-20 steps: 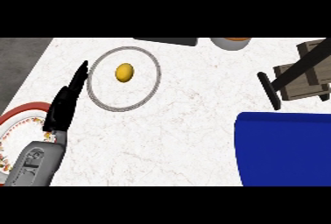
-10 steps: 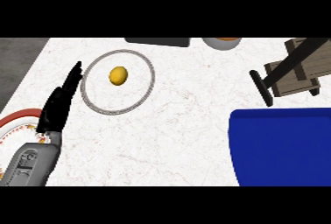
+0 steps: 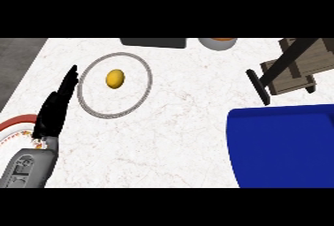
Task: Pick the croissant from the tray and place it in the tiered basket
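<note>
A small yellow-orange oval item (image 3: 115, 78) lies in the middle of a round white plate (image 3: 151, 79) with a grey rim, at the upper left of the counter. My left hand (image 3: 55, 108) stands just left of that plate, open, fingers straight and pointing away from me, holding nothing. Its fingertips are beside the plate's left rim, a small gap apart. A wooden tiered basket (image 3: 294, 73) with dark posts stands at the upper right. A large blue tray (image 3: 287, 145) fills the lower right. My right hand shows nowhere.
A red-rimmed plate (image 3: 14, 126) sits at the left edge, partly under my left forearm. A dark flat object (image 3: 154, 42) and a grey bowl (image 3: 217, 43) with something orange inside stand at the counter's far edge. White marble counter lies between plate and tray.
The whole view has slid slightly left. My left hand has stayed just beside the plate's left rim. The yellow-orange item has not moved on its plate.
</note>
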Tool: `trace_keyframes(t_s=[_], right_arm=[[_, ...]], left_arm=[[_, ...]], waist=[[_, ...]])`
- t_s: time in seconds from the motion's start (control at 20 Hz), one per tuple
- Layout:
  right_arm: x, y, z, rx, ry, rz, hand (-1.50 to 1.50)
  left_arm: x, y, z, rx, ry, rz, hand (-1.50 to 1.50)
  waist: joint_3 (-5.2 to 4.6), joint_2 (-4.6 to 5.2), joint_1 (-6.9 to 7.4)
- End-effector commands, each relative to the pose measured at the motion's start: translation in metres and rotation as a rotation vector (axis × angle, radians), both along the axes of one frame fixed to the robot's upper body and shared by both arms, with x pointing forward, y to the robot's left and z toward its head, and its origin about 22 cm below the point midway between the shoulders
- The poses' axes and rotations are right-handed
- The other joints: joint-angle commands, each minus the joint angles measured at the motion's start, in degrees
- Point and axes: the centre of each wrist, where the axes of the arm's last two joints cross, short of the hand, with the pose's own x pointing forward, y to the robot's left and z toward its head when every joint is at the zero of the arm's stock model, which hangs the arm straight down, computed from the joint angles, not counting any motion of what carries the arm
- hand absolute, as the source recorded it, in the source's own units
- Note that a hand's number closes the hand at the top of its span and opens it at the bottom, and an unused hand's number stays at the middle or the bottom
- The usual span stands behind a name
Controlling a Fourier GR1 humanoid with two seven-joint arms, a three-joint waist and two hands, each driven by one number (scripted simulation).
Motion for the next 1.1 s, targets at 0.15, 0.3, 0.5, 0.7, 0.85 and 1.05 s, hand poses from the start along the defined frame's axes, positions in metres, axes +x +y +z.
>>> trace_keyframes(t_s=[0.15,0.3,0.5,0.7,0.85,1.05], right_arm=[[0.008,-0.001,-0.033,0.180,-0.048,-0.074,1.50],[0.004,-0.010,-0.029,0.336,-0.259,-0.125,1.50],[0.005,-0.022,-0.052,0.341,-0.235,-0.120,-1.50],[0.008,-0.008,-0.062,0.288,-0.355,-0.087,-1.50],[-0.004,-0.007,-0.017,0.221,-0.472,-0.060,-1.50],[-0.006,0.007,-0.012,0.119,-0.564,-0.062,-1.50]], left_arm=[[-0.008,0.010,-0.008,0.000,0.008,0.022,0.00],[-0.007,0.009,-0.009,0.002,0.019,0.038,0.00],[-0.009,0.018,-0.016,0.018,0.005,0.037,0.00],[-0.018,0.003,-0.023,0.004,0.003,0.018,0.00],[-0.014,0.019,-0.015,0.019,0.021,0.038,0.00],[-0.011,0.014,-0.003,-0.002,0.014,0.029,0.00]], waist=[[0.04,-0.38,-1.22],[0.14,-0.34,-1.33],[0.05,-0.19,-1.62],[0.07,-0.71,-1.80],[0.02,-0.83,-1.95],[0.03,-1.05,-1.87]])
